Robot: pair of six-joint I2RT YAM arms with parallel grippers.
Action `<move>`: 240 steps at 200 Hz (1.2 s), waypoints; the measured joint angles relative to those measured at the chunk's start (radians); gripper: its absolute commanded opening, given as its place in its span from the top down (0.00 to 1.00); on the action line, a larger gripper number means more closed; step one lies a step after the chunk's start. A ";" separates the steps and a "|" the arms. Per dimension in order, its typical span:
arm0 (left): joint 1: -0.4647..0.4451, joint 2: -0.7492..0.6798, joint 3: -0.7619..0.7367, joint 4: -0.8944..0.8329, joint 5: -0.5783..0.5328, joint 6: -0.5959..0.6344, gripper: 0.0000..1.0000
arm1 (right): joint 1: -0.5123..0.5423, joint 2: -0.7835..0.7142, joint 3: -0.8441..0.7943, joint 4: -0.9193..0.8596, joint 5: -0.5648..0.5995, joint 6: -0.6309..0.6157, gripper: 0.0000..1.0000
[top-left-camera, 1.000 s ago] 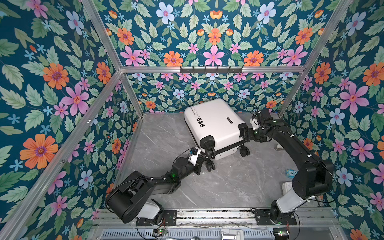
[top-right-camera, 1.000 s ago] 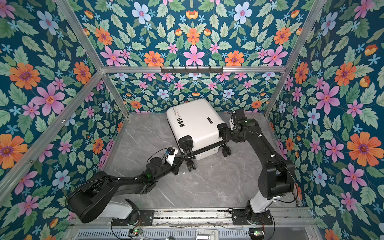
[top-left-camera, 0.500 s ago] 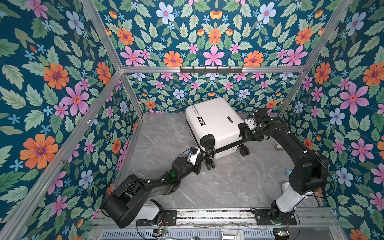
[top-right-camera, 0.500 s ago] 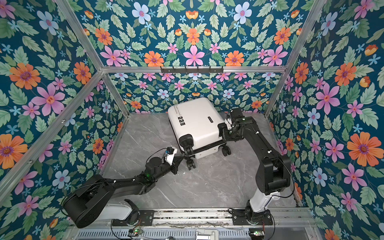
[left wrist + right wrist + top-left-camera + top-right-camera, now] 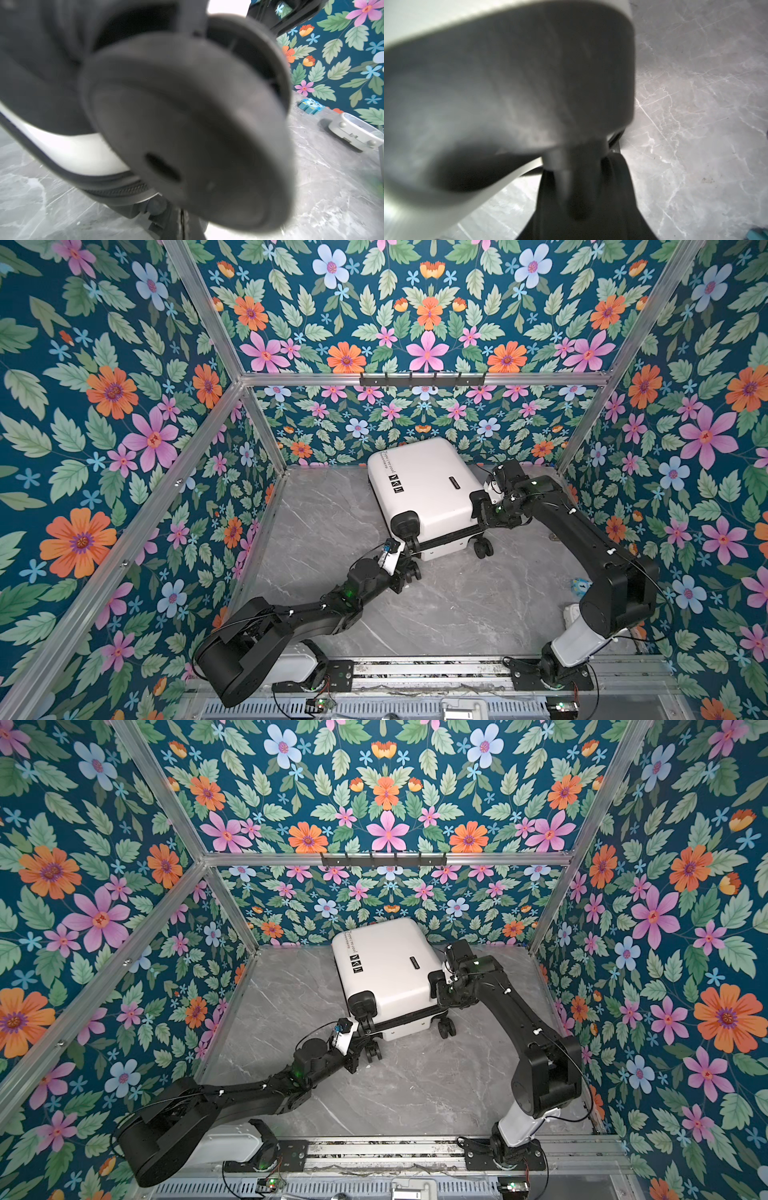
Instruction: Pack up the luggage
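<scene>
The smooth, round-cornered white luggage is lying closed on the grey marbled table by the back wall. The left gripper, jaws together, is sitting at its matte black wheel. The right gripper is pressing at the opposite near corner; its jaws are partly open, gripping the luggage.

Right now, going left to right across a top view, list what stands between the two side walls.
Left arm's shoulder → suitcase → small blue item
</scene>
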 measured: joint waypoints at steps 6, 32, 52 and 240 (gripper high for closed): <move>-0.007 -0.005 0.000 -0.007 -0.009 0.000 1.00 | 0.003 -0.009 0.000 -0.002 -0.005 0.008 1.00; -0.027 -0.013 0.002 -0.020 -0.037 0.008 1.00 | 0.025 -0.016 -0.001 -0.006 -0.010 0.034 1.00; -0.039 -0.011 0.014 -0.028 -0.055 0.007 1.00 | 0.046 -0.021 -0.006 -0.006 0.008 0.056 1.00; -0.158 0.158 0.154 0.027 -0.119 0.019 1.00 | 0.202 -0.011 0.005 -0.033 0.007 0.189 1.00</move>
